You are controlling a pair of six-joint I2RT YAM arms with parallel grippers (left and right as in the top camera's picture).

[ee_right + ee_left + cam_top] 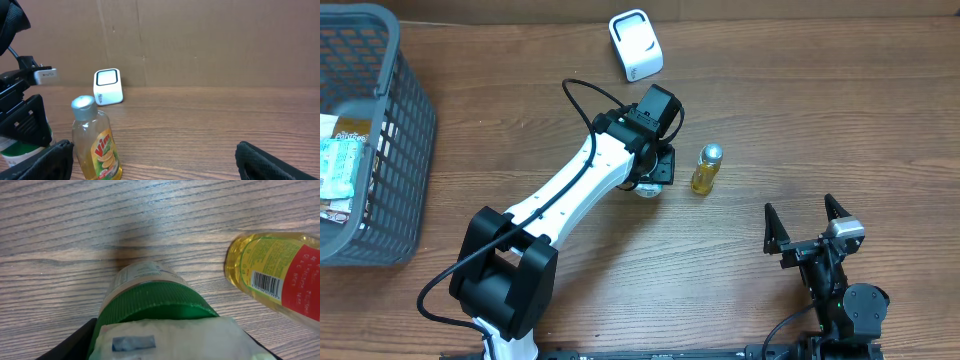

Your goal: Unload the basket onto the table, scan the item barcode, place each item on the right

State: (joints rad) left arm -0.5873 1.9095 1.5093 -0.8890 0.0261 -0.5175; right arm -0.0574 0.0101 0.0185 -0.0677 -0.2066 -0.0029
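Nothing is scanned yet. Our left pincer is closed on the green-lidded jar, low at mid tabletop, well apart from the white scanner. Our right pincer gapes wide, idle. The neighbouring yellow bottle reads "Vim" and shows a barcode; the jar's label is unreadable.

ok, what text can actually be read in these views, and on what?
"Vim": front label of the yellow bottle.
Too small: digits under the barcode on its back label.
Blurred: print on the red panel beside it.
Blurred: label of the green-lidded jar.
Too small: print on the packets in the basket.
None visible on the white scanner.
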